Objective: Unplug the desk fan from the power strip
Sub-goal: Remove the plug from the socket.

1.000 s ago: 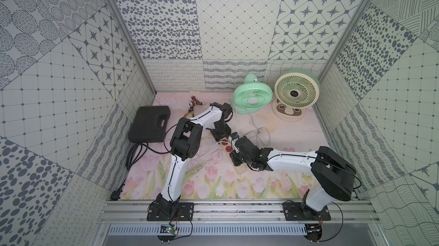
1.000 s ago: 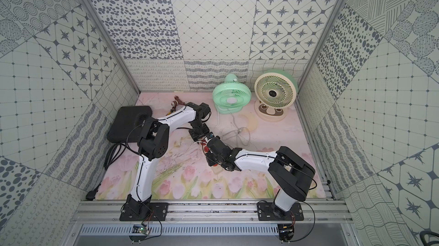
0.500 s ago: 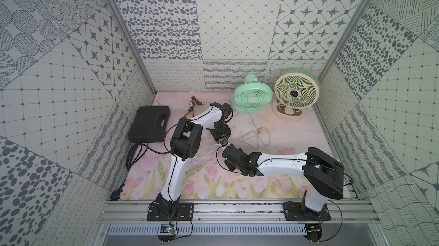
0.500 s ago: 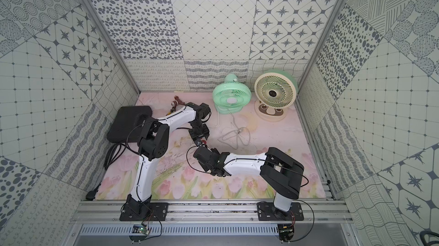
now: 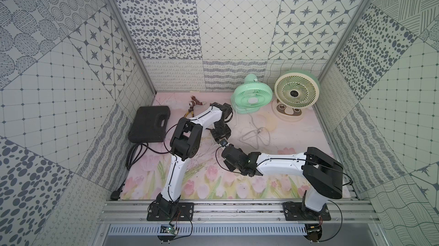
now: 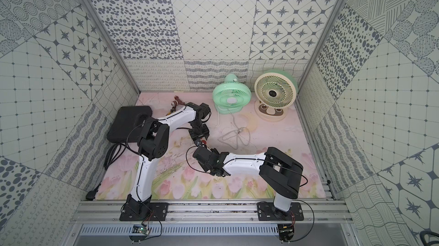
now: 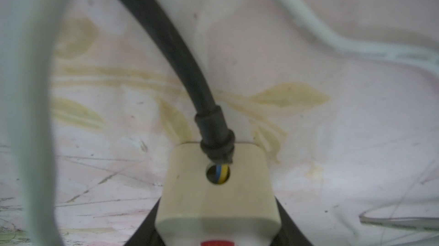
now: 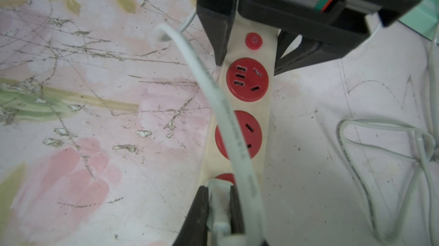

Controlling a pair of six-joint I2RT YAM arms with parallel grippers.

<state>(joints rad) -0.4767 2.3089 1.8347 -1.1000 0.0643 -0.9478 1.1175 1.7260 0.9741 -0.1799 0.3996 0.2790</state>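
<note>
Left pincer (image 6: 198,139) and right pincer (image 6: 200,148) sit close together over the surface (image 6: 273,142); green fan (image 6: 231,96) and cream fan (image 6: 275,92) stand behind.

Blurred plug (image 8: 219,209); power strip (image 8: 249,105) seemingly cut off.

White-and-black left arm (image 5: 177,173) reaches far, wrist folded down — left gripper (image 8: 248,66) clamped; right arm (image 5: 280,165) stretches left, right gripper (image 8: 218,211) pinched.

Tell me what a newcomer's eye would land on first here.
At the middle of the floral mat, the left gripper clamps the switch end of the cream power strip with its red sockets, while the right gripper is shut on a white plug at it. At the mat's far edge, the mint fan and cream fan stand side by side.
</note>
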